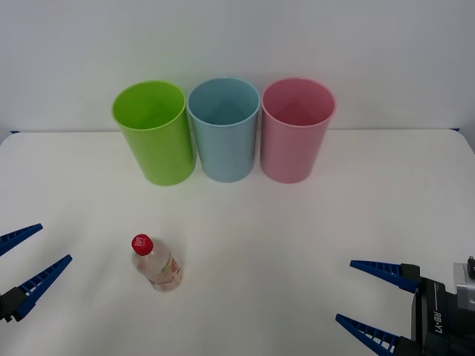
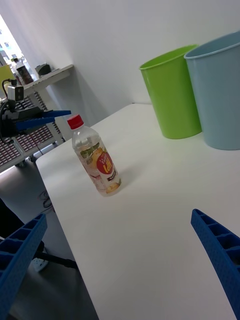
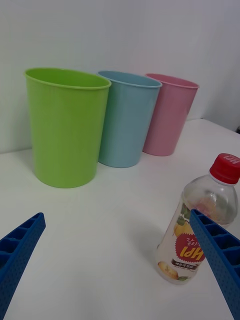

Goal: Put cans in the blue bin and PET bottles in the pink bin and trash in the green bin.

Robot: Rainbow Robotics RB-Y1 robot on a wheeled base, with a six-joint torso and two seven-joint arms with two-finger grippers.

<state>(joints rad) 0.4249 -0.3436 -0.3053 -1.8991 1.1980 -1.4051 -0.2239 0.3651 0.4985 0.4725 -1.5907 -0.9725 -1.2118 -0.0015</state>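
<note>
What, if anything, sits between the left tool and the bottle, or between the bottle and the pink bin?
Nothing visible does. The left tool is open beside the upright bottle, with bare table between them. The table from the bottle to the pink bin is also bare; the blue bin stands beside the pink one, off that line.

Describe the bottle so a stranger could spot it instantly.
Start at the three bins along the back of the white table. In front of the green bin, nearer the robot, stands the PET bottle, alone. It is small, clear and red-capped, unlike the tall opaque bins.
</note>
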